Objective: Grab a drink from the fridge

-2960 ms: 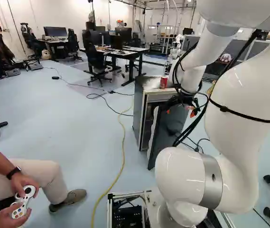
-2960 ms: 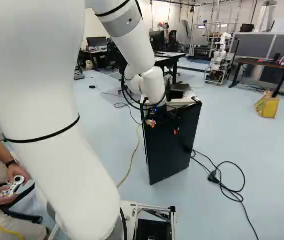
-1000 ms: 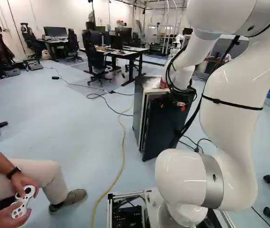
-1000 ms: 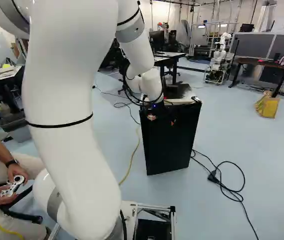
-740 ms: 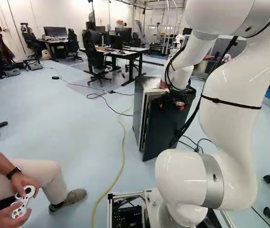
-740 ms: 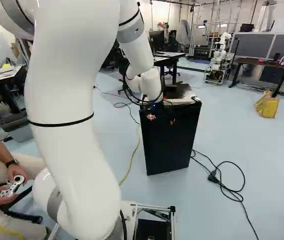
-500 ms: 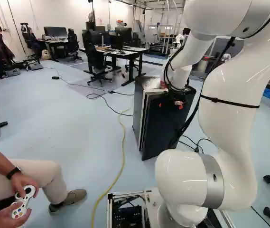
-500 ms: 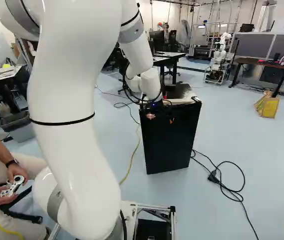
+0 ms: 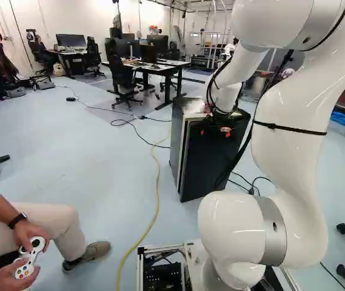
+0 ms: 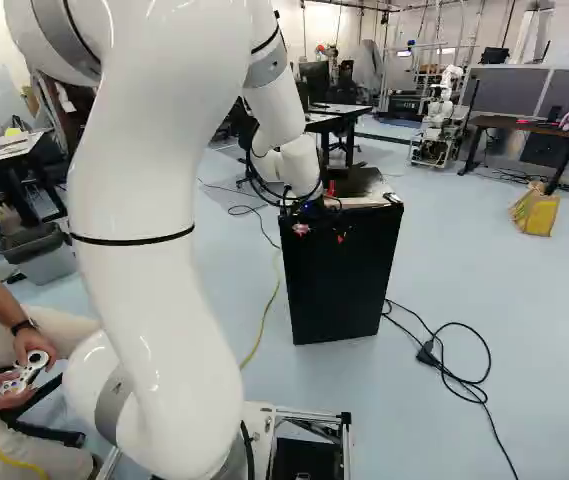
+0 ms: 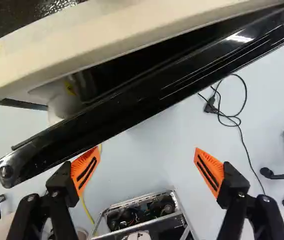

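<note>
My gripper [image 9: 215,132] stands just outside the upper part of the black fridge door [image 9: 211,163]. Its orange pads are wide apart in the wrist view, with nothing between them; the gripper [image 11: 147,171] is beside the door's top edge [image 11: 161,87], one pad close against it, contact unclear. The door is slightly ajar, a dark gap parting it from the pale fridge top [image 11: 117,30]. On top of the fridge stands a red can [image 10: 331,188], partly behind the wrist. Drinks inside cannot be made out.
Black cable [image 10: 454,370] lies on the floor right of the fridge, and a yellow one [image 9: 157,194] left of it. A seated person's hands hold a controller [image 9: 31,257] at the near left. Desks [image 9: 166,68] and another robot [image 10: 442,115] stand farther back.
The fridge door has swung from well open to nearly against the body. My arm has moved inward along with it, the gripper staying by the door's upper part. The base has not moved.
</note>
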Controlling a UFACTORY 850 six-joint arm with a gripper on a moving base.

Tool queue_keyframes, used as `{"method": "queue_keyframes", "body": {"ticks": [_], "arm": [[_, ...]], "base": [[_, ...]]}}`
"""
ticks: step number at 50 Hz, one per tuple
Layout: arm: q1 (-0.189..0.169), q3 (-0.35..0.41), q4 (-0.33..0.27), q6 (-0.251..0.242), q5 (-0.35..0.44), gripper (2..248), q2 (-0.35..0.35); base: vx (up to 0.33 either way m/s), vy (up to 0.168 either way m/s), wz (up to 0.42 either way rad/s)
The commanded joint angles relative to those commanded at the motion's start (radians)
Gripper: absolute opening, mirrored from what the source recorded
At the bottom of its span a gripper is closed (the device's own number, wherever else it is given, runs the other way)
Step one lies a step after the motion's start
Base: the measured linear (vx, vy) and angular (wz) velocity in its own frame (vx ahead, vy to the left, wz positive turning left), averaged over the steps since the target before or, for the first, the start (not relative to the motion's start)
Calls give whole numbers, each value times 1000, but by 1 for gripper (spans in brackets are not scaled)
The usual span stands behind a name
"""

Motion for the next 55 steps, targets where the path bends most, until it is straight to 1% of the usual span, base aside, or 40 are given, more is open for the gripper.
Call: {"method": "queue_keyframes", "body": {"ticks": [15, 55], "arm": [[12, -26, 0, 0, 4, 247, -20], [39, -90, 0, 0, 43, 247, -68]], "base": [[0, 0, 0], [0, 0, 0]]}}
